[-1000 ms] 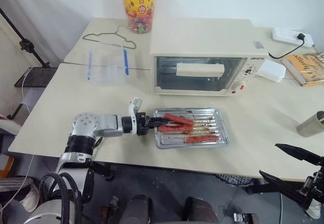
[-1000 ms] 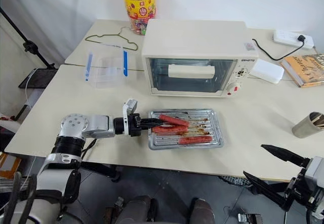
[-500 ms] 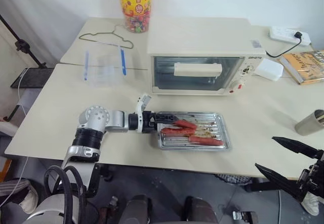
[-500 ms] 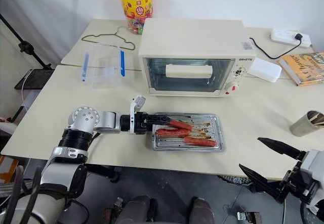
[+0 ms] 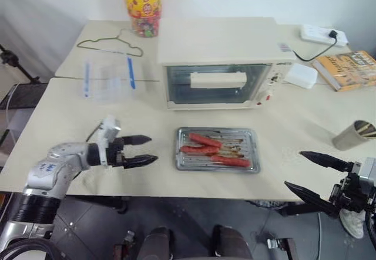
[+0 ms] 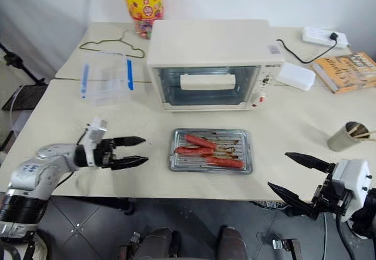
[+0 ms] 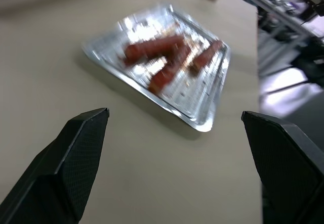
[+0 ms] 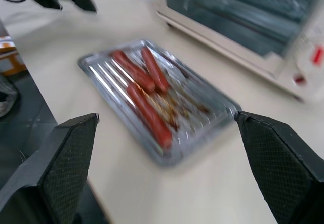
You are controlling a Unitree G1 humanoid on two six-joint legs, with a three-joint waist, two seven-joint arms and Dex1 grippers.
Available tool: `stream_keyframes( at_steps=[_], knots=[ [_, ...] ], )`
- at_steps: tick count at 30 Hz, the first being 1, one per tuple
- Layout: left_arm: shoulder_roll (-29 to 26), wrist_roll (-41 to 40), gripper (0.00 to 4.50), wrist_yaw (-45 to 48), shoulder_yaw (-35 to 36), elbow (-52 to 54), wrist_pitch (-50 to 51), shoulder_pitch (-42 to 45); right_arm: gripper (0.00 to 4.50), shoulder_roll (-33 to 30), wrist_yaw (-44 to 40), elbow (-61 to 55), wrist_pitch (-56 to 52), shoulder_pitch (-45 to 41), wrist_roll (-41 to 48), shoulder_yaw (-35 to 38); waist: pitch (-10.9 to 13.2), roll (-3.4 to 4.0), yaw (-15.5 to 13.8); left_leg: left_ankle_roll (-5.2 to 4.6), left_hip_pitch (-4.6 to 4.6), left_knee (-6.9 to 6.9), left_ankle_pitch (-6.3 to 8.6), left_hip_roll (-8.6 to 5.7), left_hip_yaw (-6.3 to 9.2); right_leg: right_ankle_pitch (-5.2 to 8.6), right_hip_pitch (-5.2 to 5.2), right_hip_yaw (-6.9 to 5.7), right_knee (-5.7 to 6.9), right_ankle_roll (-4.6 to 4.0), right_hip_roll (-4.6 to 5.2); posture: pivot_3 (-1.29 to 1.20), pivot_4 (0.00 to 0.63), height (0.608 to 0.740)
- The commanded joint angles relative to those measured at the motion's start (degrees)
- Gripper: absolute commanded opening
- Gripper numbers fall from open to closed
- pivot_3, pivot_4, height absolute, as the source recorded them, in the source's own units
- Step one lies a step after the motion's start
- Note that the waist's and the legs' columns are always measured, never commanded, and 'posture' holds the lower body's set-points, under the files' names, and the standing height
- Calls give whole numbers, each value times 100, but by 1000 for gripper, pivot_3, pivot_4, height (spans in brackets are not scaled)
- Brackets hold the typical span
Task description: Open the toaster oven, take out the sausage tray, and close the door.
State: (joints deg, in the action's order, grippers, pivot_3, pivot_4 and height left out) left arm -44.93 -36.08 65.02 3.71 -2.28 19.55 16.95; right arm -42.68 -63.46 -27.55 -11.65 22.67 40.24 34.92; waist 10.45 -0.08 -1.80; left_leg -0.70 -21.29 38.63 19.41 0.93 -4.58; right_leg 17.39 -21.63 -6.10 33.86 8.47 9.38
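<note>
The job looks almost all done. The sausage tray (image 5: 216,149) is out of the toaster oven (image 5: 218,65) and lies flat on the table (image 5: 305,119), in the middle of the picture, just in front of the oven but not touching it. Red sausages lie on its ridged metal bottom. The oven sits above it in the upper middle of the picture, and the door (image 5: 212,84) looks shut, with its cream bar handle flat against the front.

The left gripper (image 5: 140,149) is at the lower left of the picture, well apart from the tray, and its fingers are spread wide with nothing between them. The right gripper (image 5: 312,176) is at the lower right, near the table's edge, and its fingers are also spread wide and hold nothing.

So, as far as the pictures show, the tray is taken out, the door is closed, and both arms are free. I think there is nothing left to do but move the arms away and rest.
</note>
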Motion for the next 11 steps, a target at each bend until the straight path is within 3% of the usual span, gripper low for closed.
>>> stream_keyframes(
  at_steps=[1, 6, 11],
  knots=[
    [-82, 294, 4471, 480, 733, 6, -1445, -175, 4500, -217, -136, 169, -23, -322, 99, -34, 1, -1, 6, -6, 0, 3, 3, 0, 3, -4, 2, 1, -2, 6, 4, 0, 150, 740],
    [-448, 312, 4471, 1130, 1215, -343, -2065, -204, 4500, -344, -322, 223, -95, -485, 198, -13, 2, -2, 31, -20, 0, 17, 14, 2, 3, -8, 3, 2, 0, 16, 9, 0, 150, 740],
    [-325, -20, 4471, 1029, 1208, -2, -1492, -144, 4500, -318, -354, 274, -124, -581, 168, -110, 3, -2, 31, -29, 0, 21, 20, 0, -2, -10, 4, -1, 1, 18, 8, 0, 150, 740]
  ],
)
